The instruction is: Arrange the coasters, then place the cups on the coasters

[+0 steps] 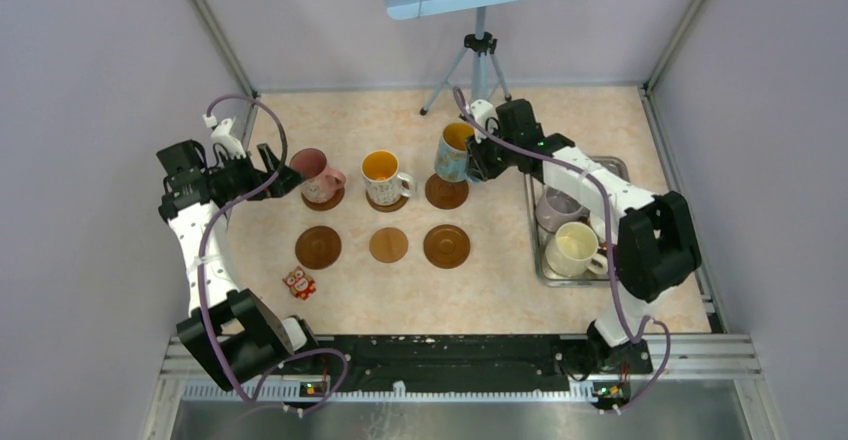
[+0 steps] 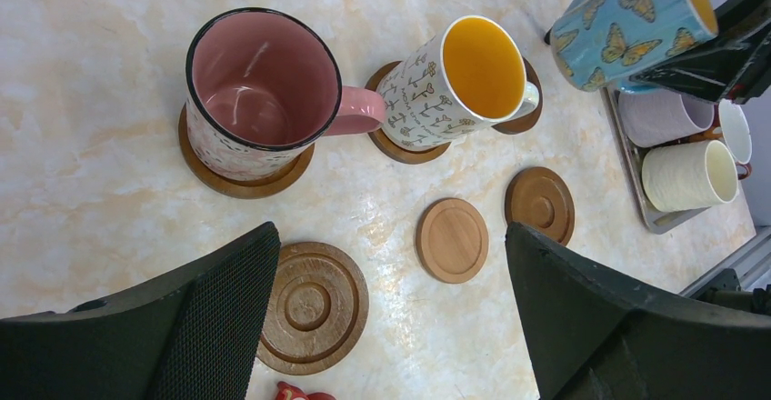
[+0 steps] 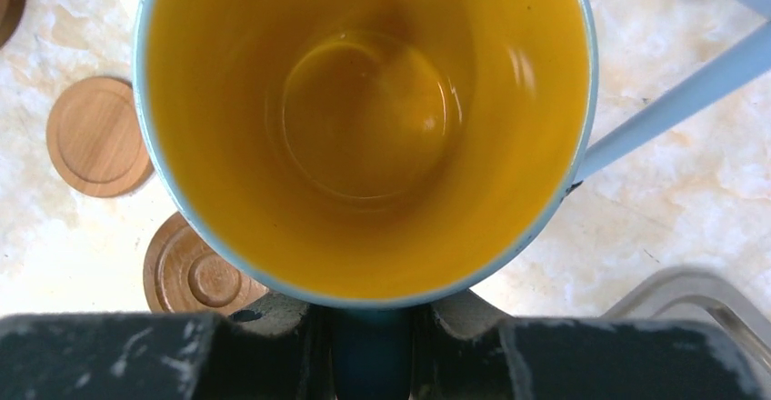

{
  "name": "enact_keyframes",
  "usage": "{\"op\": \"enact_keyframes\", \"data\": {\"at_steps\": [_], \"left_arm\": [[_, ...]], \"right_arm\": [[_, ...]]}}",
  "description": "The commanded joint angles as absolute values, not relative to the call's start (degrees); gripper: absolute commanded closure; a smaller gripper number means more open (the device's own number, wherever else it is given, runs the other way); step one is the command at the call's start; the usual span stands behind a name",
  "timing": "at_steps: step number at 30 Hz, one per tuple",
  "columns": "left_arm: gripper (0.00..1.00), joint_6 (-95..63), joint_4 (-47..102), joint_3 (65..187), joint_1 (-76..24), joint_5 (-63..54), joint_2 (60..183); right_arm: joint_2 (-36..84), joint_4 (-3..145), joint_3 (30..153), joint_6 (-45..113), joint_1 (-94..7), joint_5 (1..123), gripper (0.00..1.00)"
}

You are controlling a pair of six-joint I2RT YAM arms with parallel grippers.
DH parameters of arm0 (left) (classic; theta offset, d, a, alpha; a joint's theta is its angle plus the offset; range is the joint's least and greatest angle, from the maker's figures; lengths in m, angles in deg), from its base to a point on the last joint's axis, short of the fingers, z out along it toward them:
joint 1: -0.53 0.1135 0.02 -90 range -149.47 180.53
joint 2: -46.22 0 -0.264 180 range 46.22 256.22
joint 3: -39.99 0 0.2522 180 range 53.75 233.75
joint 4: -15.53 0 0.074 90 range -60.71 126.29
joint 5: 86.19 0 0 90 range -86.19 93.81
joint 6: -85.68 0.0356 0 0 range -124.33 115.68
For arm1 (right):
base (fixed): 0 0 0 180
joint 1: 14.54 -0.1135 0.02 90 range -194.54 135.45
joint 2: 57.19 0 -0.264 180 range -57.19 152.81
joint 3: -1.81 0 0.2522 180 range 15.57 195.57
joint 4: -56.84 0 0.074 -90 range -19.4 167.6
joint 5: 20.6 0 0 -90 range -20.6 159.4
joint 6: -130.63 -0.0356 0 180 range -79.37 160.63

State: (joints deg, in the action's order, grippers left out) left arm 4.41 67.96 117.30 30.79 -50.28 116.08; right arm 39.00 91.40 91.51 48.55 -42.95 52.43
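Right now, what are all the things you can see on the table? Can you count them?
Coasters: six, brown, two rows of three; front middle one lighter.
Pink mug: one, on back left coaster.
White flowery mug: one, orange inside, on back middle coaster.
Blue mug: one, butterflies, held up near the back right coaster.
Lavender mug, cream mug: one each, in tray; a third mug is mostly hidden.
Tray: one, steel, right.
Owl: one, red, front left.
Tripod: one, grey, back.
Left gripper: open, beside pink mug.
Right gripper: shut on blue mug.
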Motion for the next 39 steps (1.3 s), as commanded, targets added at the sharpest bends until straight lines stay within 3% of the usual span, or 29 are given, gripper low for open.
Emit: {"op": "enact_keyframes", "data": {"at_steps": [1, 39], "left_arm": [[0.01, 4.4, 67.7, 118.26, 30.67, -50.58, 114.56], [0.01, 3.91, 66.22, 116.42, 30.63, -50.95, 115.19]], "right_arm": [[39.62, 81.93, 92.89, 51.8, -44.07, 49.51, 1.0], [49.55, 83.27, 96.01, 61.93, -44.3, 46.06, 1.0]]}}
